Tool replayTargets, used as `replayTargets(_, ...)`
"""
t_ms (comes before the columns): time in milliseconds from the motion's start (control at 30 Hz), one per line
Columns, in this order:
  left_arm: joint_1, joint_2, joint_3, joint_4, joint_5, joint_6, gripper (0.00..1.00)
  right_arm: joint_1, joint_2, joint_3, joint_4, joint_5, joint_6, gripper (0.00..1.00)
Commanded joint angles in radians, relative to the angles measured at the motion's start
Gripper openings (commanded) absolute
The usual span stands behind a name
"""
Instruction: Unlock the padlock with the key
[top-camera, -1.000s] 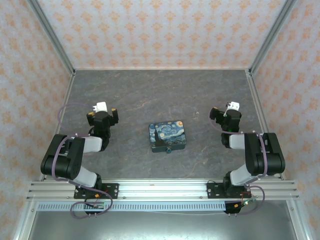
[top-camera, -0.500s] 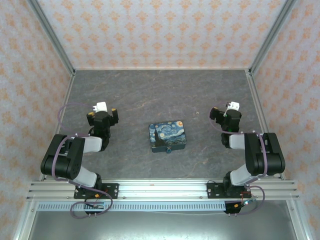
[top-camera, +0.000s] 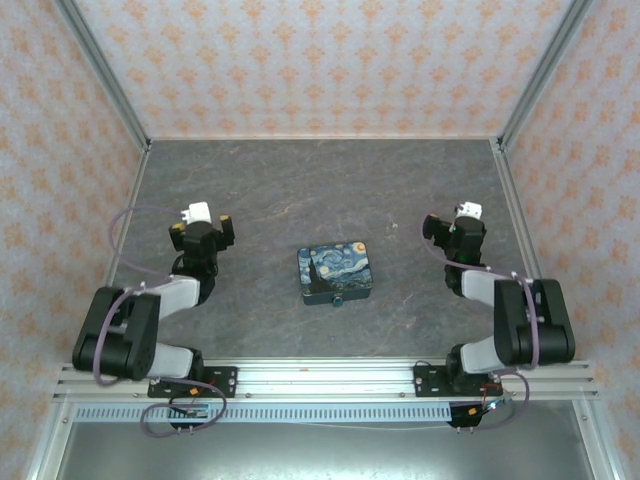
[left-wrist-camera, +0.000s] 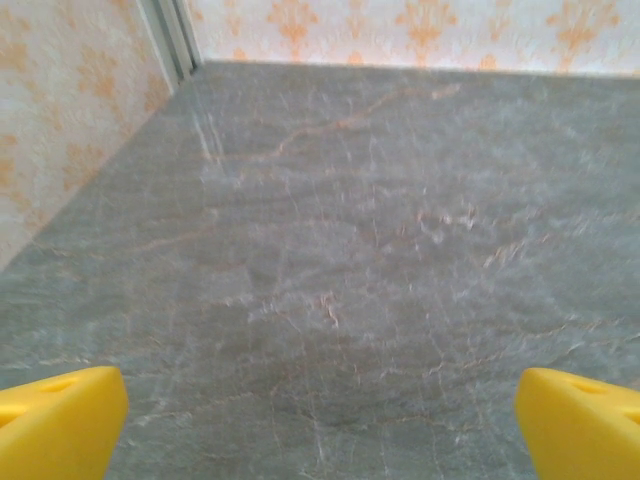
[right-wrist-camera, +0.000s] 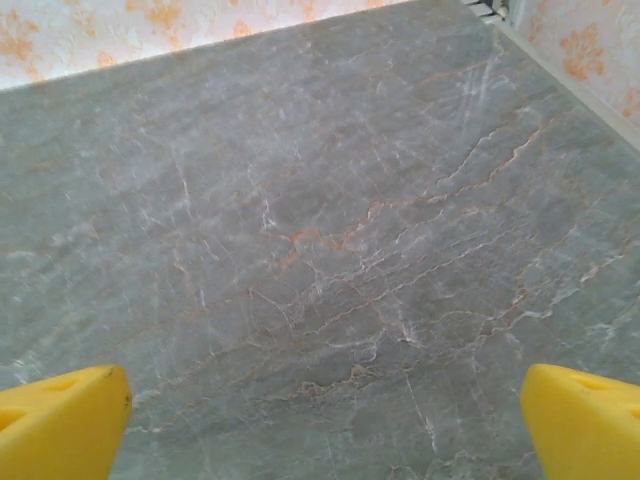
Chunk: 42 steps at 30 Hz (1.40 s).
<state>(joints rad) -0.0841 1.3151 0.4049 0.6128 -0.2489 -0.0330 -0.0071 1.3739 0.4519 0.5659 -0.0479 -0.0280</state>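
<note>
The padlock (top-camera: 341, 298) is a tiny dark teal body at the near edge of a blue-and-yellow night-sky box (top-camera: 335, 268) in the middle of the table. I cannot make out the key. My left gripper (top-camera: 203, 224) hovers well to the left of the box, open, its yellow fingertips (left-wrist-camera: 60, 422) wide apart over bare stone. My right gripper (top-camera: 455, 222) sits well to the right of the box, also open, with yellow fingertips (right-wrist-camera: 585, 425) at the frame's corners and nothing between them.
The grey marbled table (top-camera: 320, 190) is walled by patterned panels with metal posts (top-camera: 105, 80) at the back corners. A tiny pale speck (top-camera: 393, 228) lies left of the right gripper, too small to identify. An aluminium rail (top-camera: 320, 378) runs along the near edge.
Both grippers have shifted slightly farther from the bases; the left arm's elbow has dropped toward the near left. The box and padlock have not moved.
</note>
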Motion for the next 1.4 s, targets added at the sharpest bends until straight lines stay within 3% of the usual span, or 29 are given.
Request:
replayTargets(0, 0.010, -0.145, 0.077, -0.178, -0.028, -0.066, 1.00, 0.006, -0.135, 0.102, -0.247, 0.003, 0.063, 0.98)
replayTargets(200, -0.001, -0.285, 0.234, -0.516, 0.177, -0.248, 1.00, 0.045, -0.280, 0.218, -0.623, -0.121, 0.208, 0.96)
replayTargets(467, -0.152, -0.417, 0.261, -0.760, 0.453, -0.381, 1.00, 0.159, -0.333, 0.234, -0.891, -0.281, 0.342, 0.88)
replayTargets(667, -0.226, -0.403, 0.259, -0.893, 0.648, -0.564, 1.00, 0.293, -0.334, 0.199, -0.900, -0.428, 0.457, 0.87)
replayTargets(833, -0.303, -0.314, 0.285, -0.995, 0.805, -0.629, 1.00, 0.430, -0.292, 0.188, -0.888, -0.447, 0.521, 0.87)
replayTargets(1033, -0.428, -0.165, 0.317, -0.968, 0.861, -0.651, 1.00, 0.518, -0.183, 0.230, -0.896, -0.435, 0.521, 0.87)
replayTargets(1367, -0.465, 0.015, 0.328, -0.792, 0.893, -0.718, 1.00, 0.589, -0.070, 0.273, -0.821, -0.479, 0.551, 0.82)
